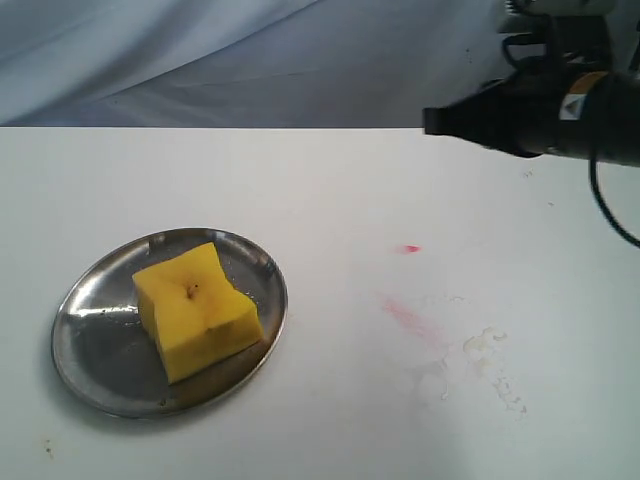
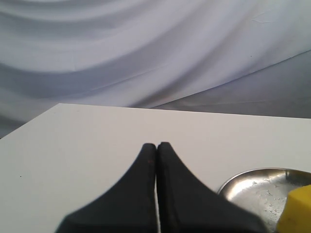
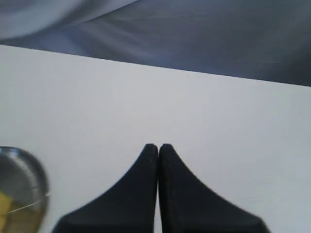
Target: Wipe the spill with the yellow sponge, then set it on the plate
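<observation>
Open desk (image 1: 330, 190) stretches between the plate (image 1: 100, 360), its middle filled by the yellow sponge (image 1: 195, 310), and the right pincer (image 1: 430, 121) hanging over the far right edge.

Reaching in with the right arm (image 1: 560, 115) from the exterior view's upper right, pointing its black tip leftward, roughly level. Holding the right gripper (image 3: 158, 145) pressed together, jaws touching along their inner edges. Holding the left gripper (image 2: 156, 144) the same way, jaws meeting at the tips.

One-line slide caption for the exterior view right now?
Yellow sponge sits on the plate, while faint spill traces with a pinkish streak mark the white table beside it.
</observation>
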